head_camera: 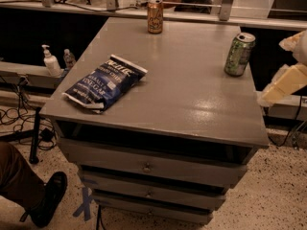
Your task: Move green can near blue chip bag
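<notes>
The green can point(239, 54) stands upright near the right edge of the grey table top point(192, 99), towards the back. The blue chip bag point(104, 83) lies flat near the table's left front edge, far from the can. My gripper point(283, 83) shows as pale cream parts at the right edge of the view, off the table's right side, to the right of the green can and a little lower. It is apart from the can and holds nothing that I can see.
An orange-brown can point(155, 16) stands at the back edge of the table. The table has drawers point(146, 166) in front. Bottles point(50, 61) stand on a shelf at the left. A person's leg and shoe point(45, 198) are at the lower left.
</notes>
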You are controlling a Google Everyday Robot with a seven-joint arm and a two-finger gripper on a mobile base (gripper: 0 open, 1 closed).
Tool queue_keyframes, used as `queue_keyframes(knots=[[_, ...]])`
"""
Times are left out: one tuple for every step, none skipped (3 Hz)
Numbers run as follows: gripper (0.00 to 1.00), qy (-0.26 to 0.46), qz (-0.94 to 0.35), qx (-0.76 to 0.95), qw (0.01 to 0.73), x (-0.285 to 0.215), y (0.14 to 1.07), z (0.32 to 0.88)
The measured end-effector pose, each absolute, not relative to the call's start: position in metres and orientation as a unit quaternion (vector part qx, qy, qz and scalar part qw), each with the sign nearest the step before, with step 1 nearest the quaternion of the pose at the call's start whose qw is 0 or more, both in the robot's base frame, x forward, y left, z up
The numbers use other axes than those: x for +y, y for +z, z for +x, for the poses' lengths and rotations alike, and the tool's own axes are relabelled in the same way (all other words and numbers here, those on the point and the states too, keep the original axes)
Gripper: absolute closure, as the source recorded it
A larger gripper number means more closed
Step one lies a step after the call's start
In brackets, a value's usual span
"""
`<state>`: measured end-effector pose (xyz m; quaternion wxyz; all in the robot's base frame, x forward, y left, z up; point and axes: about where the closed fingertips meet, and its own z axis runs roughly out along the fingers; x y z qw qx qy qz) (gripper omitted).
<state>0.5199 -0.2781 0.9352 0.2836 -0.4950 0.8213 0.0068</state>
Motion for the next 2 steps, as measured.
queue_keyframes(knots=[[0.00, 0.019, -0.452, 0.822, 0.346, -0.295, 0.930, 0.558], [0.00, 0.041, -0.414, 0.814, 0.406, -0.300, 0.928, 0.589]])
